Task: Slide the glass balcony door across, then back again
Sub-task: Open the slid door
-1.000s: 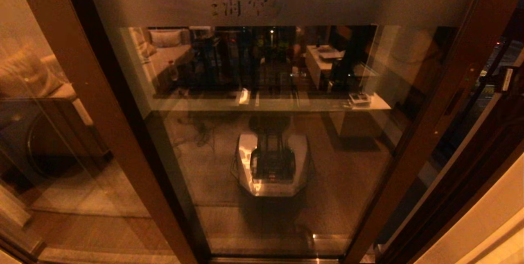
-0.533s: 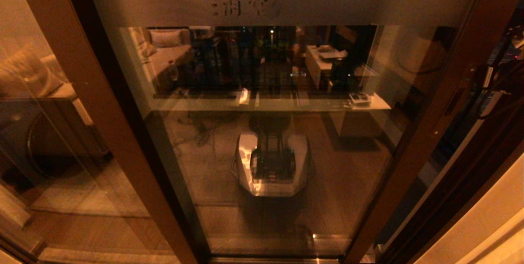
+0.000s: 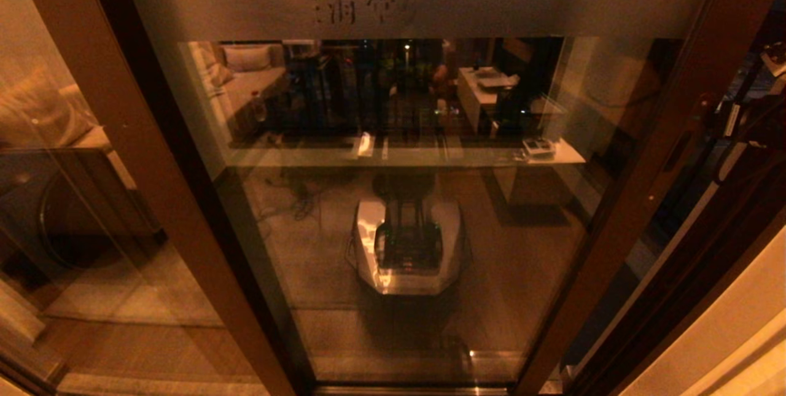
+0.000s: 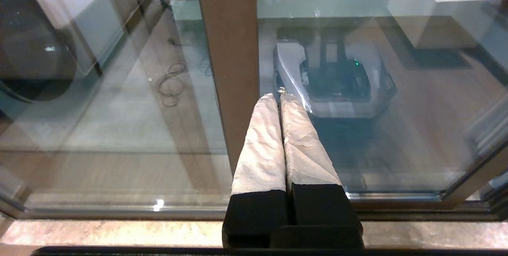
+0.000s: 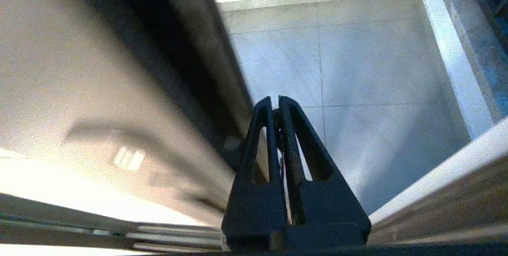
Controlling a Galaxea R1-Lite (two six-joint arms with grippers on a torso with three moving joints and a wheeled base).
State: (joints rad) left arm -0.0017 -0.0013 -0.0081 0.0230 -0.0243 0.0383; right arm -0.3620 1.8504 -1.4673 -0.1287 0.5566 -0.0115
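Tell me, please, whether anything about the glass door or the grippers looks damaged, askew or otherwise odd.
Nothing stands out. The glass balcony door looks intact and upright in its frame, showing only reflections. The left gripper hangs shut before the glass, and the right gripper is shut by the door's edge.

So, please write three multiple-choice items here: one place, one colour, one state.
1. The black right gripper is: A at the frosted band; B beside the tall glass balcony door's right stile; C on the floor.
2. The door's frame is: A reddish-brown; B white; C green.
3. The pale-wrapped left gripper is: A wide open; B holding a cup; C shut.
Answers: 1 B, its arm shows right of the stile; 2 A, brown posts in head view; 3 C, its fingers touch.
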